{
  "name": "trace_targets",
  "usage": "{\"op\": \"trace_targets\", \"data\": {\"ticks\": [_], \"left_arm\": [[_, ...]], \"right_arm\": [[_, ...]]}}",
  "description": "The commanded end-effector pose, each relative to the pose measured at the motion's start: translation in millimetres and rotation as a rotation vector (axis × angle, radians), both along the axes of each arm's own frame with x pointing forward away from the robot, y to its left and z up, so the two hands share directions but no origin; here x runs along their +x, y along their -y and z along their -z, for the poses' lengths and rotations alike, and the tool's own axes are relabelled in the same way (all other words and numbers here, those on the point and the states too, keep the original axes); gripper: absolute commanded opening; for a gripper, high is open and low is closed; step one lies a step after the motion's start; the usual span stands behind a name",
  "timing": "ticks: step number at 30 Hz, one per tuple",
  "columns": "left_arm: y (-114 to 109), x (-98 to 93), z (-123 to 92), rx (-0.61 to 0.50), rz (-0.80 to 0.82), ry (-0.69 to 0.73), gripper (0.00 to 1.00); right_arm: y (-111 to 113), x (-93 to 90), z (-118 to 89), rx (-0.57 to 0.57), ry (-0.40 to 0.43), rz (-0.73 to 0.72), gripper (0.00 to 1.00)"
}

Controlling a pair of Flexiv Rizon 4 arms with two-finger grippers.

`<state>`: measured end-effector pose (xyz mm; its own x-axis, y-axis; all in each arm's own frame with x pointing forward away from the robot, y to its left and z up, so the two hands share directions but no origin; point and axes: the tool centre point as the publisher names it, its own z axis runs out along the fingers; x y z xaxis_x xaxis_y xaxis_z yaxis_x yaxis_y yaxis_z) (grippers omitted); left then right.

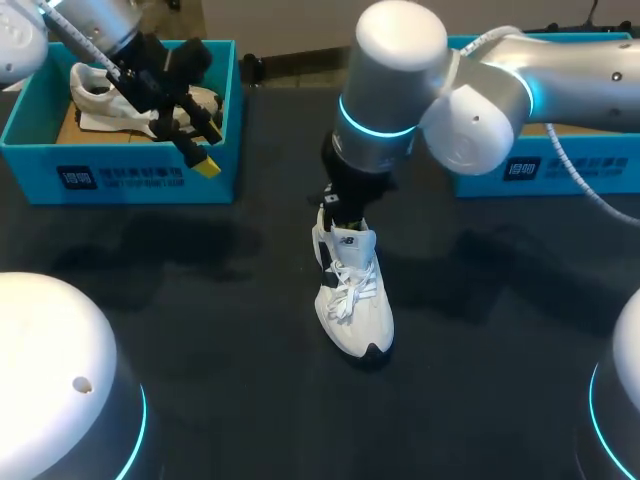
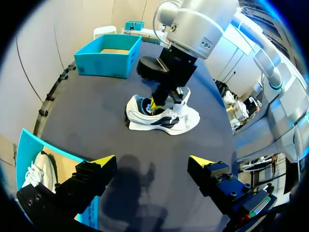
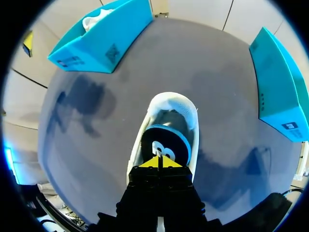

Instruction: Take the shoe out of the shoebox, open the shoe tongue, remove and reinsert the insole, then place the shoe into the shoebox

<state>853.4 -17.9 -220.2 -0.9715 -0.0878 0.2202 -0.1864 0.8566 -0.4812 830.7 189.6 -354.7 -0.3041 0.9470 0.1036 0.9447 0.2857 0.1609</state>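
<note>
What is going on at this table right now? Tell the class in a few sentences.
The right gripper is down at the opening of a white shoe that stands on the table. It is closed at the heel end of the dark insole; whether it grips the insole is unclear. The left gripper hangs open over the left box, which holds the other shoe. A second box sits at the far right.

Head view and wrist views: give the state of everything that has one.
Shoe: out of the box, standing on its sole on the table.
Right gripper: shut, at the shoe's opening.
Left gripper: open, empty.
Left shoebox: open, second shoe inside.
Right shoebox: open.
</note>
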Motion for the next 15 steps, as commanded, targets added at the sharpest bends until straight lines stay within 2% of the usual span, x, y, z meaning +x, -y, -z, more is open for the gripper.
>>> {"op": "trace_targets", "data": {"ticks": [1, 15], "left_arm": [[-0.8, -1.1, -0.4, 0.002, -0.001, 0.002, 1.0], [-0.8, -1.1, -0.4, 0.002, -0.001, 0.002, 1.0]], "right_arm": [[-0.7, 3.0, 5.0, -0.014, -0.007, 0.006, 0.0], [8.1, 19.6, 32.6, -0.017, -0.062, 0.006, 0.0]]}}
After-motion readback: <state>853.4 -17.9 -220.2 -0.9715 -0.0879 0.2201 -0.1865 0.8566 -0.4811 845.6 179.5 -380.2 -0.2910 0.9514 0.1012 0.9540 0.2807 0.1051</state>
